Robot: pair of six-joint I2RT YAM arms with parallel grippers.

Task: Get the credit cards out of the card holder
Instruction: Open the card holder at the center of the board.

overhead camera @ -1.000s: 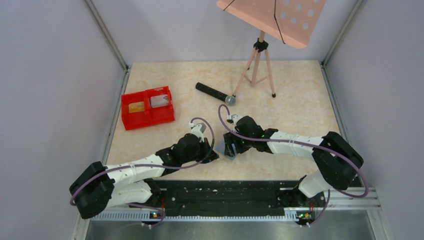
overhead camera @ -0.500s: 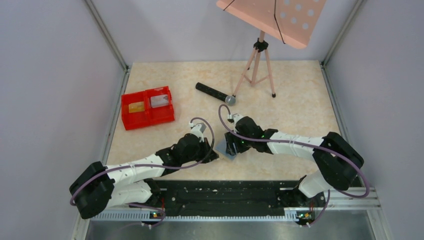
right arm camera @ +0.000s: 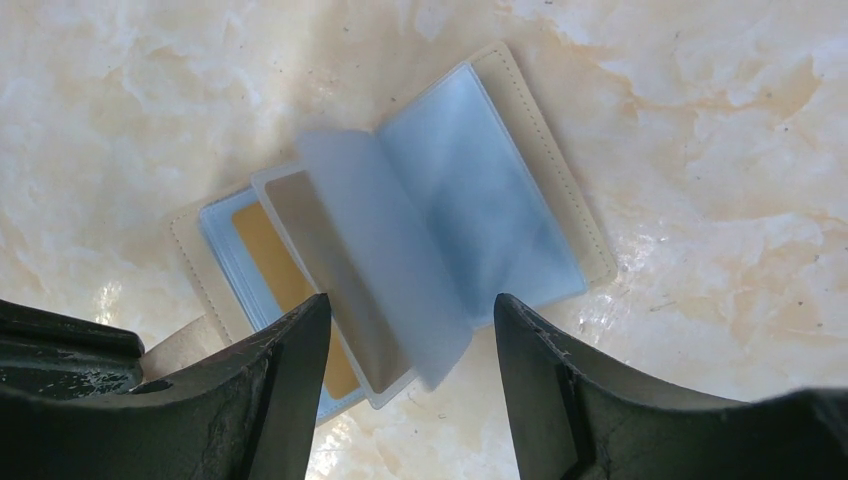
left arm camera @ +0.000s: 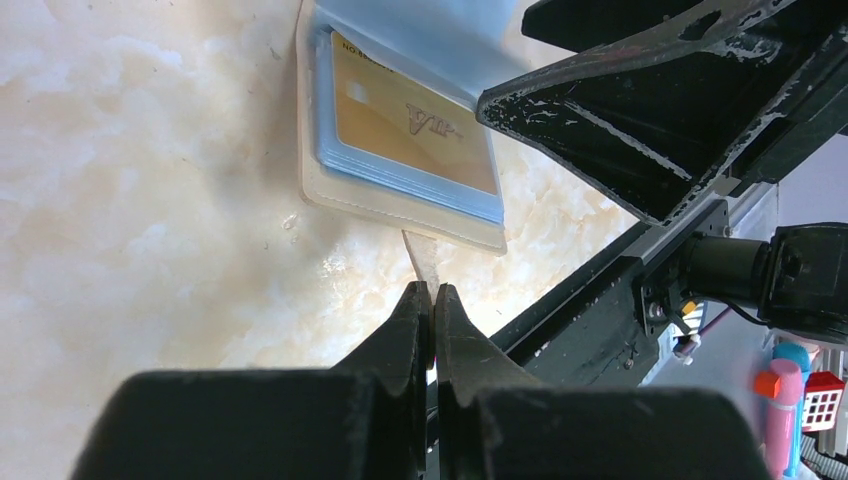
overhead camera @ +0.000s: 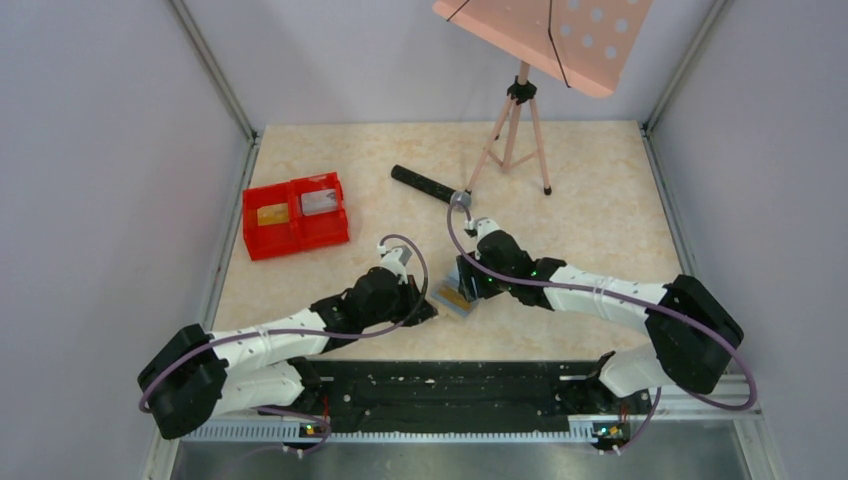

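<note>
The light-blue card holder (overhead camera: pixel 455 297) lies open on the table between my two grippers. A gold credit card (left arm camera: pixel 410 125) sits in a clear sleeve of its left panel and also shows in the right wrist view (right arm camera: pixel 268 250). My left gripper (left arm camera: pixel 432 290) is shut on the beige closure tab (left arm camera: pixel 422 258) at the holder's near edge. My right gripper (right arm camera: pixel 410 305) is open just above the holder (right arm camera: pixel 500 200), with a clear sleeve page (right arm camera: pixel 390 280) standing blurred between its fingers. In the top view the right gripper (overhead camera: pixel 470 285) is over the holder and the left gripper (overhead camera: pixel 428 310) is beside it.
A red two-compartment tray (overhead camera: pixel 298 239) at the left holds a gold card (overhead camera: pixel 272 214) and a silvery card (overhead camera: pixel 318 202). A black microphone (overhead camera: pixel 425 184) lies behind the holder. A tripod (overhead camera: pixel 515 125) with a pink board (overhead camera: pixel 545 35) stands at the back.
The right arm has shifted a little back and right. The holder now lies open with the gold card showing, and a sleeve page is flipping.
</note>
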